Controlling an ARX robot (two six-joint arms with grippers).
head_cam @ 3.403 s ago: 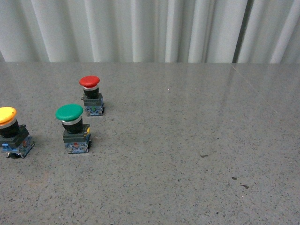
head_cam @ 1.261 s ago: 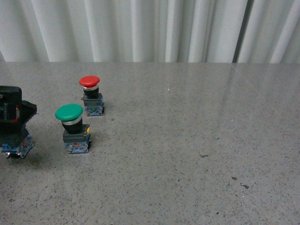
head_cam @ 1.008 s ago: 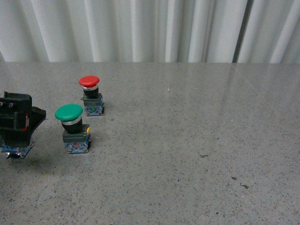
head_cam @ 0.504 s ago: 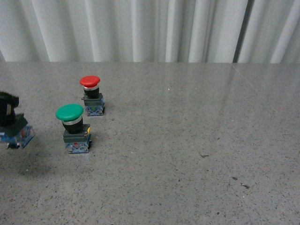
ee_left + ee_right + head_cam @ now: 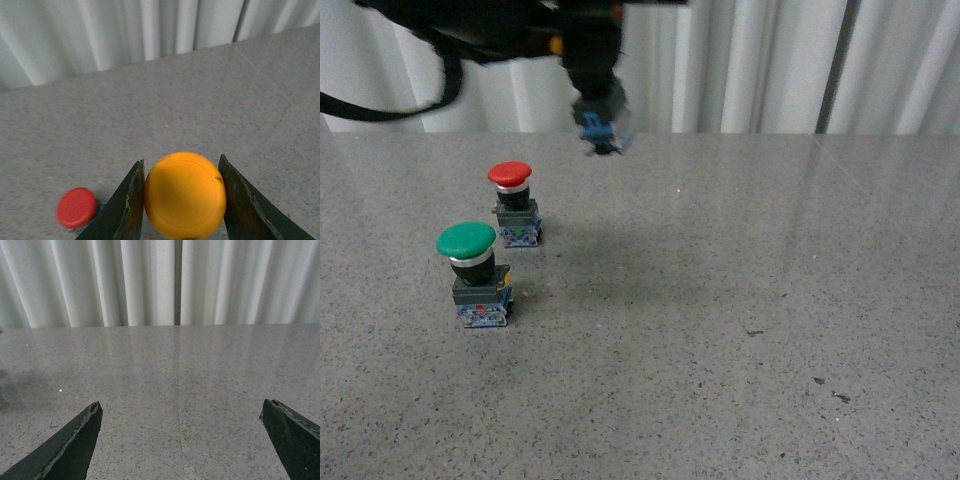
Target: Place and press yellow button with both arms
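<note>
Grips the yellow button by its cap in left gripper, high above the bench, presumably for placing; right gripper spread, empty, probably for pressing.

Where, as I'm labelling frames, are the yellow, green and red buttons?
yellow button [image 5: 185,194]: left wrist view, middle of its cap.
green button [image 5: 466,241]: front view, top of its cap.
red button [image 5: 510,173]: front view, top of its cap.
</note>
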